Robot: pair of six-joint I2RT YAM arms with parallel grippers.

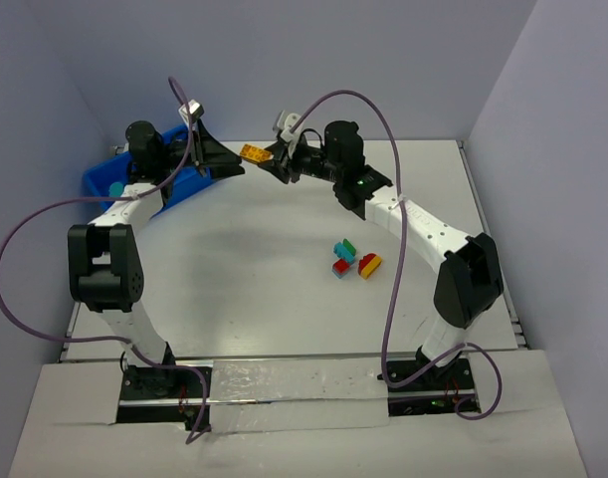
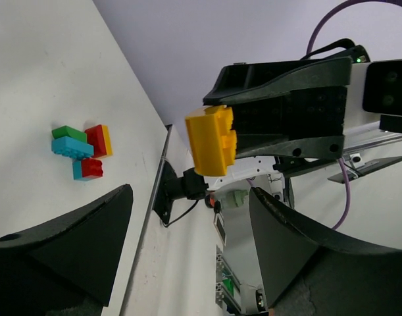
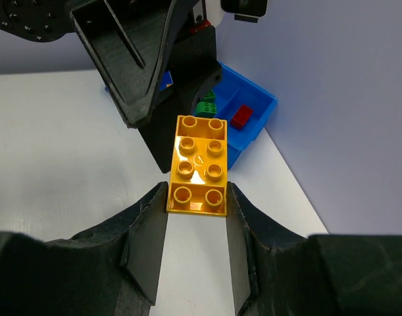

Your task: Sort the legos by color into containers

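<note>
Two white-shelled arms, left arm (image 1: pixel 117 210) and right arm (image 1: pixel 424 227), bulky black joint housings, matte black wedge-shaped jaws, a purple cable (image 1: pixel 355 96) looping loosely along each arm, small green light (image 1: pixel 360 182) near the right wrist, black base plates (image 1: pixel 152 382)

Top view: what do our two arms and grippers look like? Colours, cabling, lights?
Both the left arm and right arm have white link shells with bulky black joint housings. The left gripper and right gripper are black, with wedge-shaped fingers. A purple cable loops loosely along each arm. A small green light glows near the right wrist.
</note>
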